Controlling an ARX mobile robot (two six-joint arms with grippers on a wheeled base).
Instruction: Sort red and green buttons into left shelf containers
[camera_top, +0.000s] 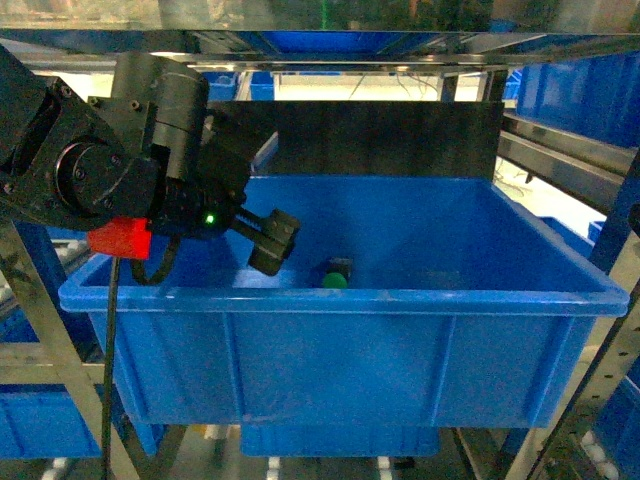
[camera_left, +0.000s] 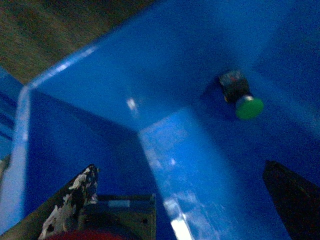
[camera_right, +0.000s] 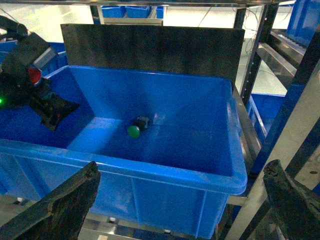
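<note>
Nearest us, our right gripper hangs outside the bin, its two dark fingers spread wide with nothing between them — it waits above the front rim, well clear of the work, which we judge keeps it out of the left arm's way. Past that rim, the green button lies on its side on the bin floor, cap toward the front wall, near the middle and a little left; it rests free, touching no gripper. Our left gripper reaches in over the left wall, above the floor and just left of the button. In its wrist view the fingers stand far apart and empty, with the button off toward the upper right — a pose that fits a drop already made, as we read it. A red button shows at the lower left edge of that view. Beyond the bin a dark backboard closes off the rear, and more blue bins sit on the racks behind.
</note>
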